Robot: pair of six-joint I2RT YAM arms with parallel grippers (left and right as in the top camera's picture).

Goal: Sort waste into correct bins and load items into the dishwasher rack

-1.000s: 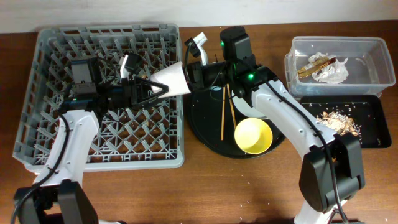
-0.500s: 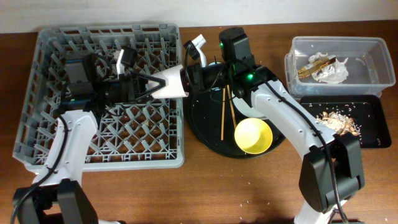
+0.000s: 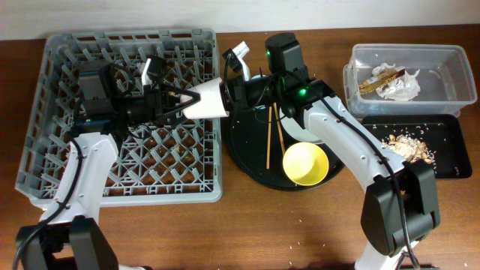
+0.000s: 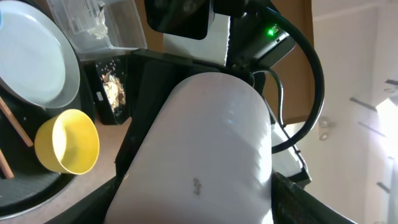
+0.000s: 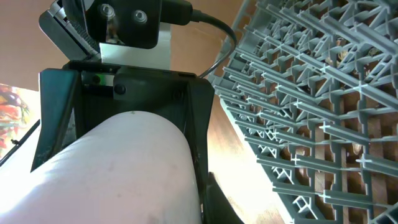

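Observation:
The small pink-white cup (image 3: 206, 101) hangs on its side over the right edge of the grey dishwasher rack (image 3: 75, 52), held between both grippers. My left gripper (image 3: 182, 103) has a finger against each side of the cup's narrow end; the cup fills the left wrist view (image 4: 205, 149). My right gripper (image 3: 227, 91) is shut on its wide rim; the cup shows at the lower left of the right wrist view (image 5: 112, 174). The yellow bowl (image 3: 304, 163), chopsticks (image 3: 268, 139) and white plate (image 3: 296, 129) lie on the round black tray (image 3: 247, 161). The light blue cup is partly hidden behind my right gripper.
The clear tub (image 3: 442, 60) at the back right holds a crumpled napkin (image 3: 397, 88) and the gold-brown wrapper (image 3: 377, 79). The shallow black tray (image 3: 448, 131) in front of it holds beige scraps (image 3: 409, 146). A few crumbs lie on the wooden table in front.
My left gripper has barely moved. The right arm and cup have hardly shifted.

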